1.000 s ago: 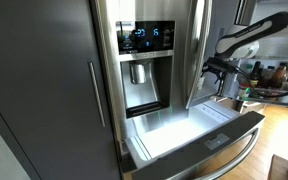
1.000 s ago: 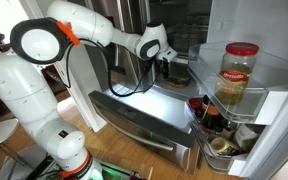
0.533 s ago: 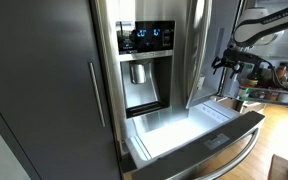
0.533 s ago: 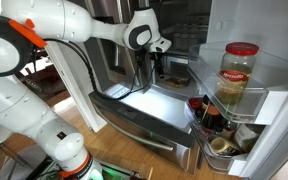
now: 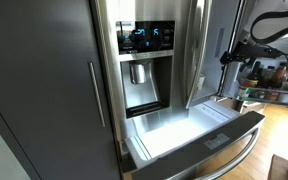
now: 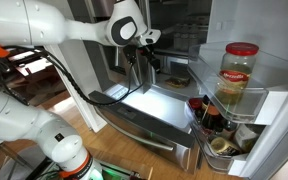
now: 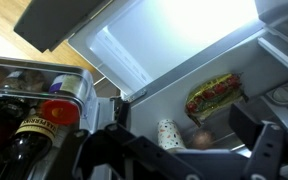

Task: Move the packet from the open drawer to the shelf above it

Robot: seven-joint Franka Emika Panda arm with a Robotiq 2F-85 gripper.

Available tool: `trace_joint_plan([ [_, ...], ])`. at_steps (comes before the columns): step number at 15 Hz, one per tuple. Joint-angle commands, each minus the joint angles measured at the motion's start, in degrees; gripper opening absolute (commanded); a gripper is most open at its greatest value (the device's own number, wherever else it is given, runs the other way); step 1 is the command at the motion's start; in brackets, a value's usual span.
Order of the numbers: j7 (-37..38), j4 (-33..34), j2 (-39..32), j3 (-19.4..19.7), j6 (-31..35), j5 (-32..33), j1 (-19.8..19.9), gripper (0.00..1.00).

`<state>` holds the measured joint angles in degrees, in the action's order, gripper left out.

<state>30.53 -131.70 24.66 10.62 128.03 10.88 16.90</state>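
The green packet [image 7: 214, 95] with red and yellowish print shows in the wrist view and, small, in one exterior view. It lies flat on a pale grey surface inside the fridge, beside the brightly lit white interior; I cannot tell whether that surface is a shelf or the drawer. The steel drawer [image 5: 199, 135] stands pulled open in both exterior views [image 6: 144, 120], and its white inside looks bare. My gripper [image 7: 179, 160] is open and empty, its dark fingers wide apart with the packet beyond them. In both exterior views the gripper [image 5: 227, 57] [image 6: 150, 65] hangs above the drawer at shelf height.
A small white dotted cup [image 7: 167, 132] stands near the packet. Bottles [image 7: 34, 120] fill the open door's rack, with a large red-lidded jar [image 6: 239, 75] above more bottles [image 6: 209, 115]. The dispenser door [image 5: 144, 70] is shut. A dark cabinet [image 5: 39, 90] stands beside it.
The arm has risen and drawn back from just over the drawer to shelf height. The drawer has not moved.
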Motion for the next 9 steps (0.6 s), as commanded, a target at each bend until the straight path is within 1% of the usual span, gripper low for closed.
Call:
trace_joint_plan([
  [1,-4.24,-4.44,6.11,-1.73,1.04,1.23,1.94,1.00],
  [3,-5.75,-5.79,8.07,-2.03,2.00,1.04,2.56,1.00],
  [5,-7.51,-6.61,9.04,-1.54,2.72,-0.55,2.33,1.00],
  [6,-6.13,-3.68,6.62,-2.40,0.85,-0.72,2.67,1.00],
  [9,-6.79,-4.79,7.86,-2.41,1.19,-0.78,2.82,1.00],
])
